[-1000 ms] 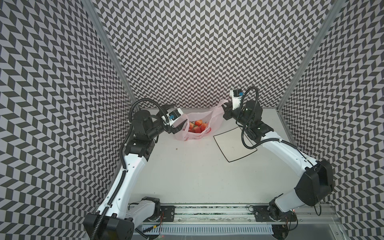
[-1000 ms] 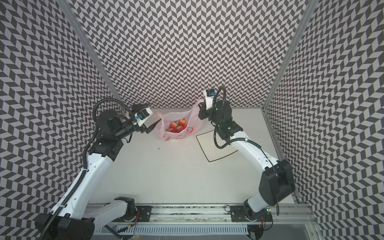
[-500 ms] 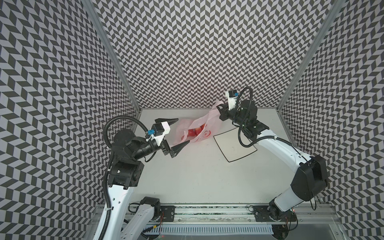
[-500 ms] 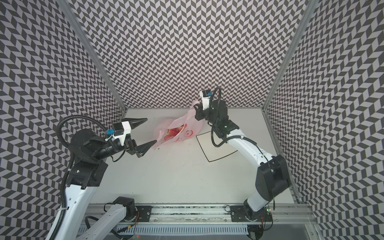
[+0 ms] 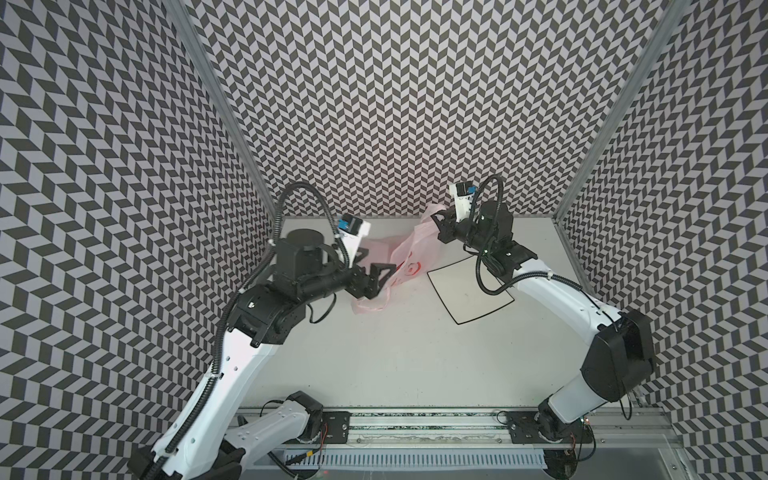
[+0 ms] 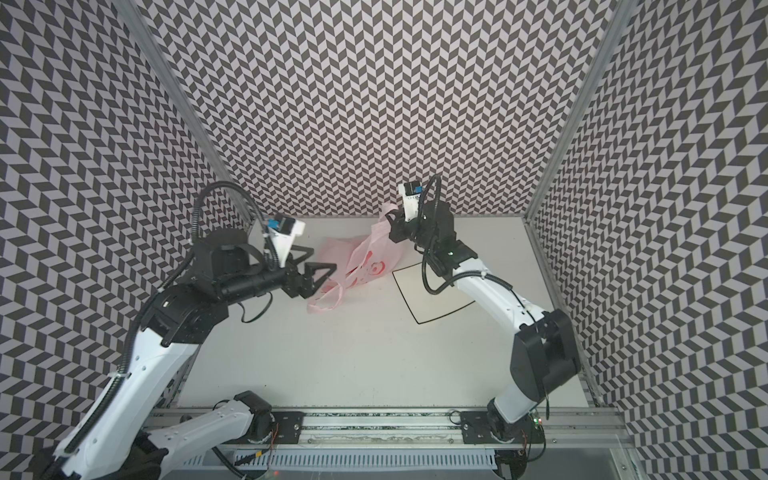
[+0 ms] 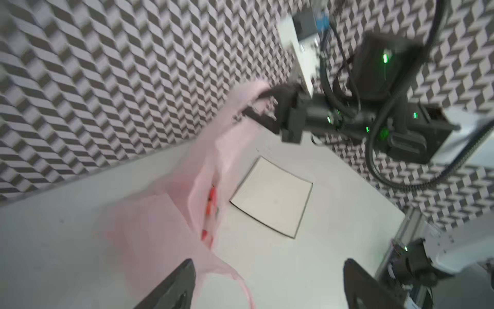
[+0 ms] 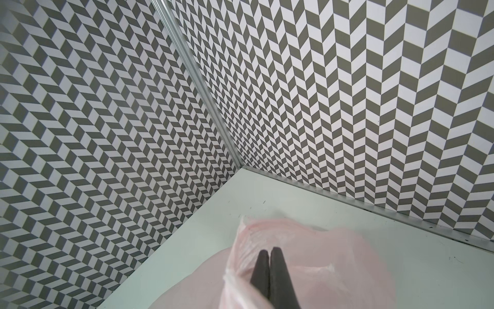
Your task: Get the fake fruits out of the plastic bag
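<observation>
Your right gripper (image 8: 269, 270), jaws pressed together on the film, lifts one upper edge of the plastic bag (image 5: 411, 253) near the back wall; the rest sags to the table (image 5: 395, 353). Your left gripper (image 5: 374, 266) stands wide apart and empty beside the bag's loose handle (image 6: 328, 299). The fake fruits (image 7: 211, 203) show only as a red-orange streak inside the folds. The plate (image 5: 469, 286) is bare, so you should judge no fruit removed yet.

Thin crinkly translucent plastic bag (image 5: 415, 249); matt table (image 5: 407, 353).
</observation>
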`<state>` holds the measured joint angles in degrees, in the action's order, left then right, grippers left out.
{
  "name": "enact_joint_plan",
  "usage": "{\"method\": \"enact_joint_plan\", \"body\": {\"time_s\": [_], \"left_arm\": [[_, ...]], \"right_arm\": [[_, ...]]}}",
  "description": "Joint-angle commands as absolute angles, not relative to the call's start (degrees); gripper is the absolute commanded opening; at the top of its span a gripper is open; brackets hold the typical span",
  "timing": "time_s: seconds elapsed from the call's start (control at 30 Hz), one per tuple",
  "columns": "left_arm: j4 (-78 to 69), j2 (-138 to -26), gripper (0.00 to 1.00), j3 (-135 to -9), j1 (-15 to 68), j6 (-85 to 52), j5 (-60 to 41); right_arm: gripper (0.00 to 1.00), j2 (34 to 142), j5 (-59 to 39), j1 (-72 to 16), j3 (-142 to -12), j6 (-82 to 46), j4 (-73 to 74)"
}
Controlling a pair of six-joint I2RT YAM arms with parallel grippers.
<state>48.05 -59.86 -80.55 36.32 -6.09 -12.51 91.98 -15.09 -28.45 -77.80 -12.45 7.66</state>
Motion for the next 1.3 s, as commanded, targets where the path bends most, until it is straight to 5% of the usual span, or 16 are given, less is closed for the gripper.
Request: {"method": "enact_joint_plan", "body": {"time_s": [0.0,0.23,0.77,1.0,1.27], "left_arm": [[58.8,-62.6,0.91,-80.0,45.8,-6.2,6.8],[61.1,-67.1,1.0,-76.8,55.8,-2.4,18.1],[58.1,-66.3,0.98,-64.9,53.2,4.5,34.2],[51.0,-64.9,0.55,-64.3,47.9,4.4,40.1],[39.3,-60.4,0.0,-63.0,42.9,-2.4,26.0]], "right_arm": [[0.0,88.7,-15.3,-28.9,-76.4,-12.1,8.6],[0.0,86.4,-15.1,-28.8,-73.9,-10.6,7.1],[0.0,81.9,-12.0,-28.2,-70.9,-7.6,4.0],[0.0,79.0,-11.7,-28.2,-67.0,-7.4,1.8],[0.0,72.5,-11.6,-28.1,-56.5,-8.4,-1.2]]}}
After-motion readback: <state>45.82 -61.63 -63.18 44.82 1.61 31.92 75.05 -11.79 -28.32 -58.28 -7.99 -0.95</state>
